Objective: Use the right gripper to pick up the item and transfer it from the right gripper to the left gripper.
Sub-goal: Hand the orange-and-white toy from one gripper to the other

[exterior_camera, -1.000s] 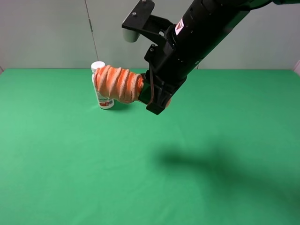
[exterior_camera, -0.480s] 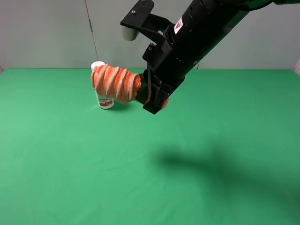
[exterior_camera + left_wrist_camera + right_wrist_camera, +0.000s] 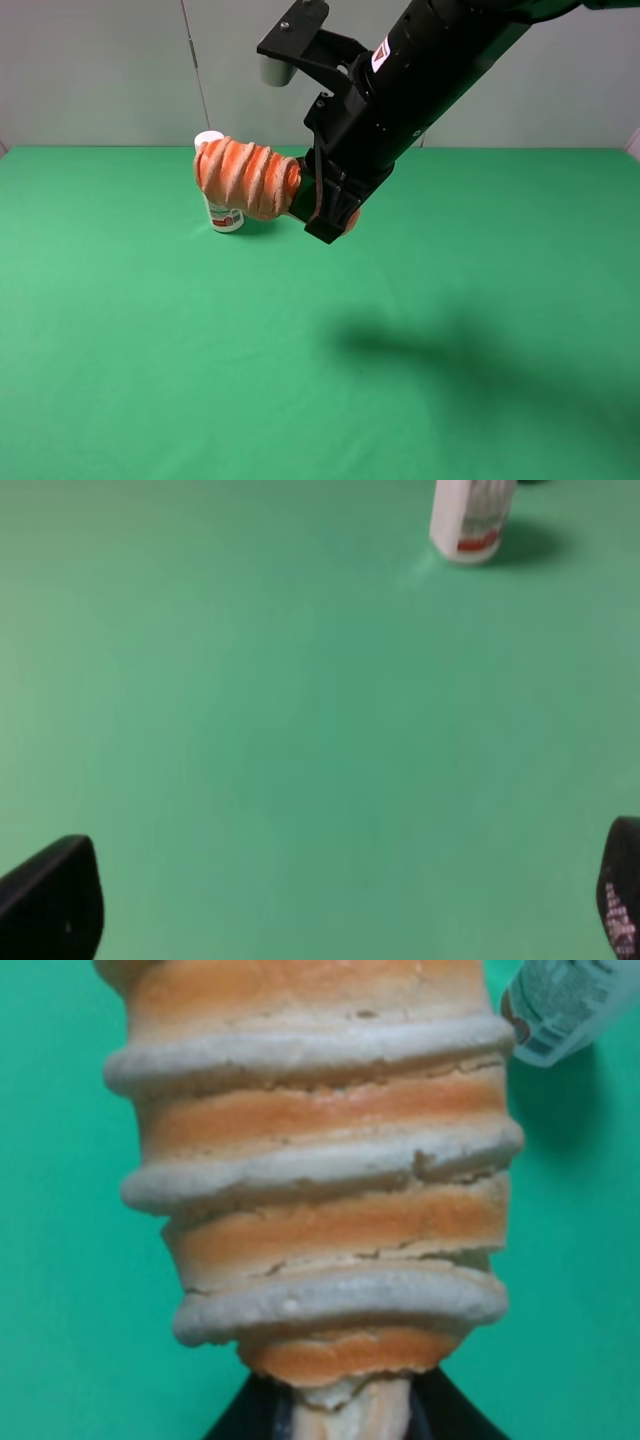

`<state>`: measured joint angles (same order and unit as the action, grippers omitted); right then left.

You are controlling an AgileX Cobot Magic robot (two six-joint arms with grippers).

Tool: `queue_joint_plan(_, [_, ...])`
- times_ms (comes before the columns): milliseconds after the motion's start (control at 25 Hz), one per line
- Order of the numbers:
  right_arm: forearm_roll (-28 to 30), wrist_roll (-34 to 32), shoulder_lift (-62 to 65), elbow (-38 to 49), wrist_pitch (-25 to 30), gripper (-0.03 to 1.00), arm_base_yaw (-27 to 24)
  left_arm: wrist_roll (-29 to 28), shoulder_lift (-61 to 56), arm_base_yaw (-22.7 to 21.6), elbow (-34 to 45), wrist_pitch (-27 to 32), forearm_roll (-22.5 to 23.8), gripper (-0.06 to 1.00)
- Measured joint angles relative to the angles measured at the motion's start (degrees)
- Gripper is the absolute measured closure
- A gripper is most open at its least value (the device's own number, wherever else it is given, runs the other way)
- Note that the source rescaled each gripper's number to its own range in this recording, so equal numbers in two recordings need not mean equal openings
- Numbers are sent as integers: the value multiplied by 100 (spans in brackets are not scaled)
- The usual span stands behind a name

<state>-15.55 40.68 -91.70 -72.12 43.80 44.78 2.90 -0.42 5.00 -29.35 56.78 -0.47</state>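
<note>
One item [image 3: 248,178] is still, clamped in the right hand [image 3: 322,203]; one bottle [image 3: 226,218] behind; left hand [image 3: 330,908] spread apart.

item [image 3: 250,178] aloft in front of bottle [image 3: 224,215], bottle upright on table [image 3: 150,350]
</note>
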Motion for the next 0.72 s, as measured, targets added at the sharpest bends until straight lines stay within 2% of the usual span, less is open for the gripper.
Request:
queue_joint_plan(160, [-21,0,0,0,-5,95,0,0,71,0,-67,-1272,-154,-6])
queue_joint_plan(320, [-21,0,0,0,-5,95,0,0,921,0,-96,-1865,-566,-6])
queue_joint_plan(480, [-21,0,0,0,-10,95,0,138,2043,0,-106,-2437,-1359,-6])
queue_joint_plan(560, [-21,0,0,0,-10,95,0,578,2668,0,-113,-2686,-1906,-6])
queue_joint_plan(720, [-21,0,0,0,-10,95,0,2097,3817,0,-312,-2759,-3019,-6])
